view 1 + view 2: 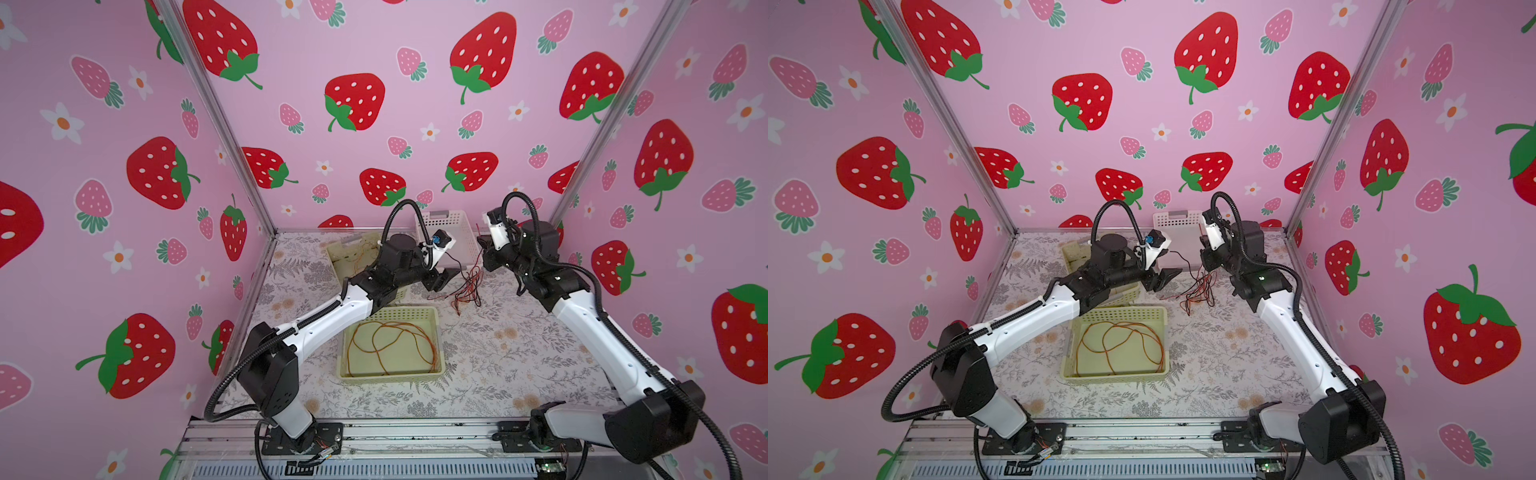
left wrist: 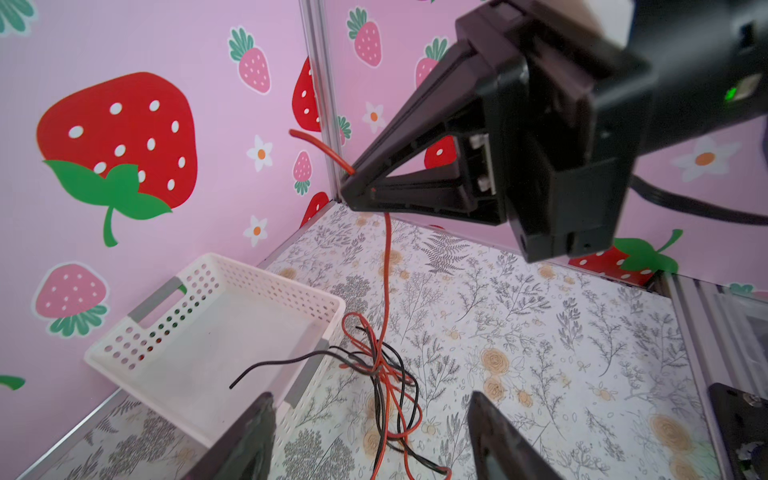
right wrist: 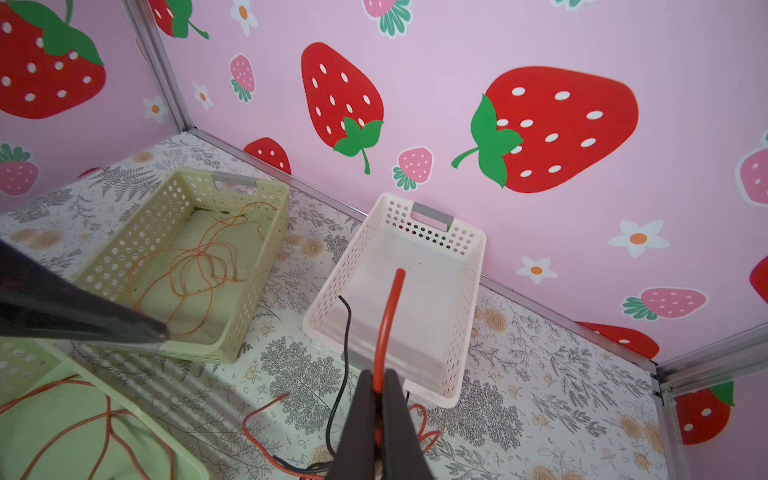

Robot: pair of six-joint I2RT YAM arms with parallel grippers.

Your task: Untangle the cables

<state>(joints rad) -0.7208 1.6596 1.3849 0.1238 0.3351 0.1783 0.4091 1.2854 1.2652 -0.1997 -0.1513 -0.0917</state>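
**A:** Starting at the right gripper (image 3: pixel 377 384): clamped hard on a thin red cable (image 3: pixel 390 316), short stub poking out past the tips.

**B:** Yep, same from the other wrist cam. Below those pinched jaws, hanging straight down into a knotted bundle of thin red and black cables (image 2: pixel 382 374) lying on the floral-print tabletop (image 2: pixel 540 332).

**A:** And over at the left gripper (image 2: pixel 372 399)?

**B:** Spread wide, gripping nothing. Aimed at that bundle, clear of it.

**A:** Just beyond the shut tips, seeing a white perforated plastic basket (image 3: pixel 469 245), with a thin black cable end (image 2: pixel 286 360) sticking out of the bundle toward it.

**B:** Further off to the side, a pale yellow-green perforated plastic basket (image 3: pixel 266 253) holding loose loops of thin orange cables (image 3: pixel 195 266).
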